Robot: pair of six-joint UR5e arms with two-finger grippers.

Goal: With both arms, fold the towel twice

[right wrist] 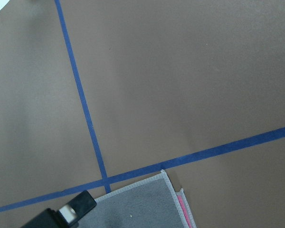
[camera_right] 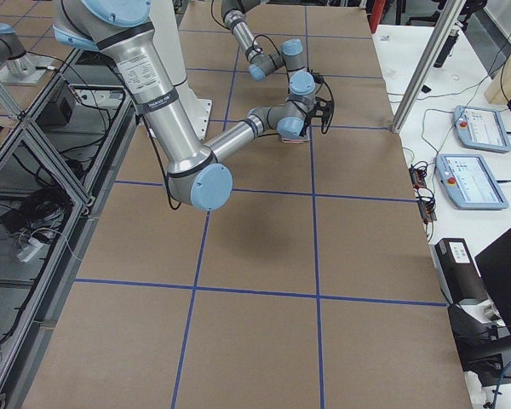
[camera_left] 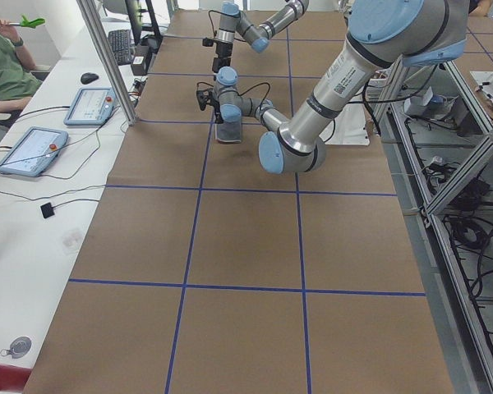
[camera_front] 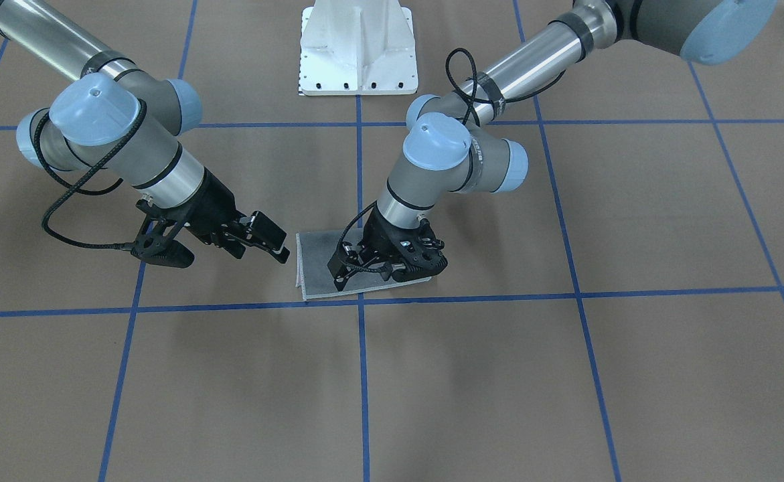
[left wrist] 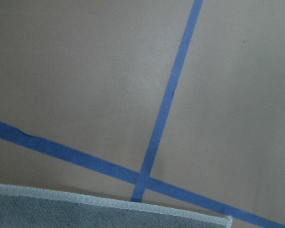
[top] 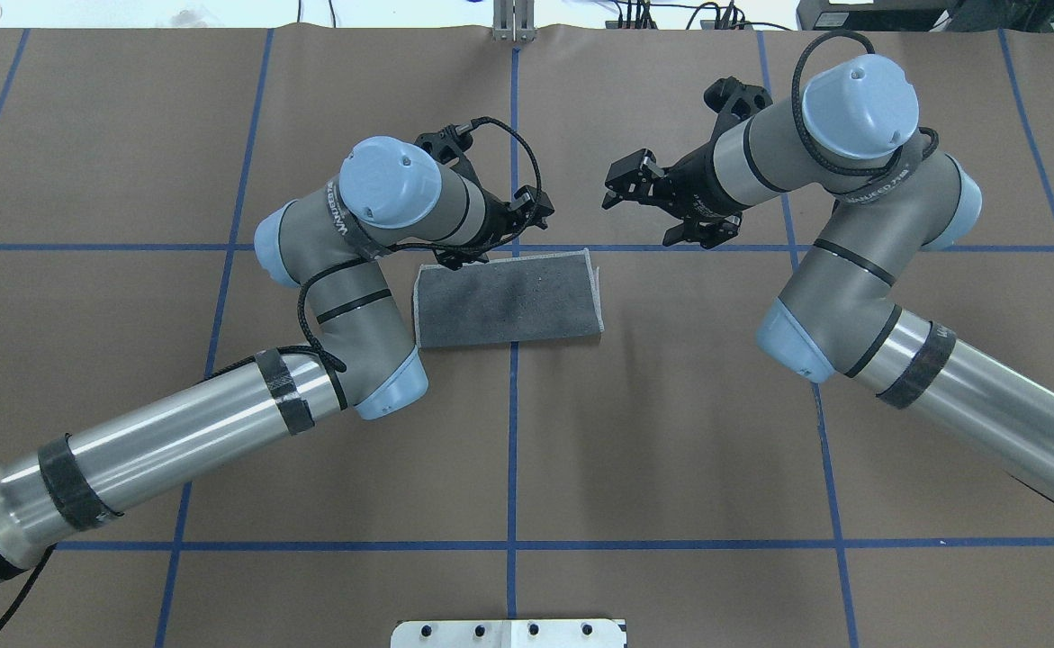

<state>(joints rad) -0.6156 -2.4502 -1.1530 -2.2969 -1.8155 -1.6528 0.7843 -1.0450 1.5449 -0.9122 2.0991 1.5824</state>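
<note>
towel folded, grey up | left gripper spread over far edge | right gripper spread, beyond far-right corner

Nubby terry-cloth towel on matt paper tabletop

Overhead looks down from behind; front faces back; sides sit far; close wrist views share the towel hem.

Grey towel, pink underside, on brown blue-gridded table.
</note>
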